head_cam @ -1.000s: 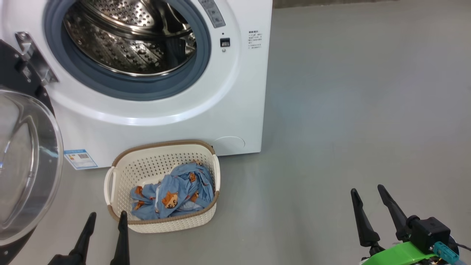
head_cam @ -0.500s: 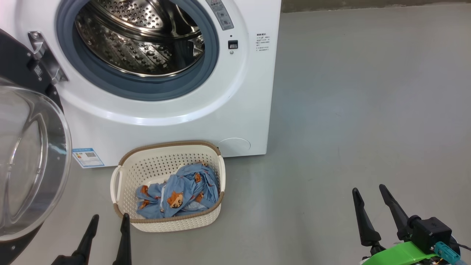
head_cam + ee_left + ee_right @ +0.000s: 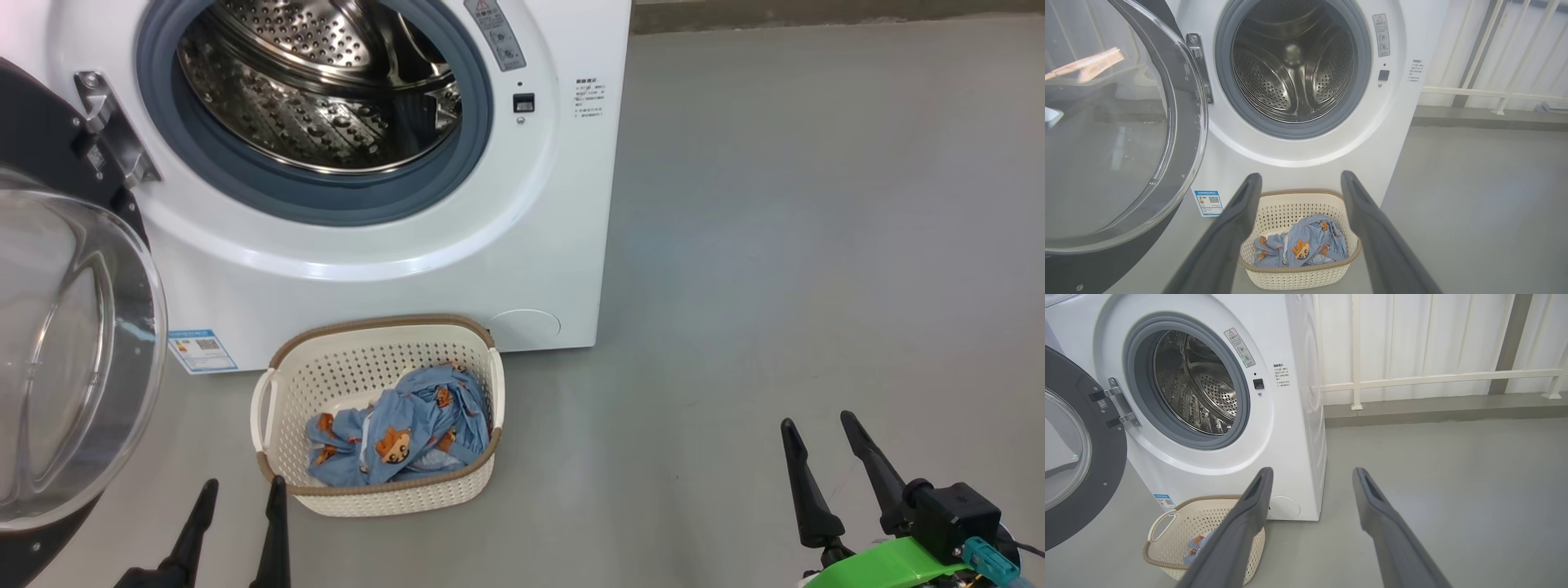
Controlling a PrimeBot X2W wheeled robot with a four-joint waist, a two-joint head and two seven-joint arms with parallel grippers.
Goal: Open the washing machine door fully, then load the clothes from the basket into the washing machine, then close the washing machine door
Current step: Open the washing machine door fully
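The white washing machine [image 3: 392, 269] stands with its steel drum [image 3: 318, 90] exposed. Its door [image 3: 57, 359] is swung wide to the left, glass bowl bulging outward, hinge [image 3: 114, 139] at the upper left. On the floor in front sits the cream basket [image 3: 380, 498] holding light-blue fox-print clothes [image 3: 400, 429]. My left gripper [image 3: 239, 490] is open just left of the basket's near corner, nothing between its fingers. My right gripper [image 3: 816, 425] is open over bare floor far to the right. The left wrist view frames the basket [image 3: 1298, 277] and clothes [image 3: 1302, 245] between its fingers.
Grey floor [image 3: 775, 245] spreads to the right of the machine. A white railing [image 3: 1433, 379] and pale wall run behind it on a low kerb. A blue label sticker [image 3: 202, 349] is on the machine's lower left front.
The head camera has shifted, so machine, door and basket sit a little further right and lower in view. Both grippers keep their places and stay open.
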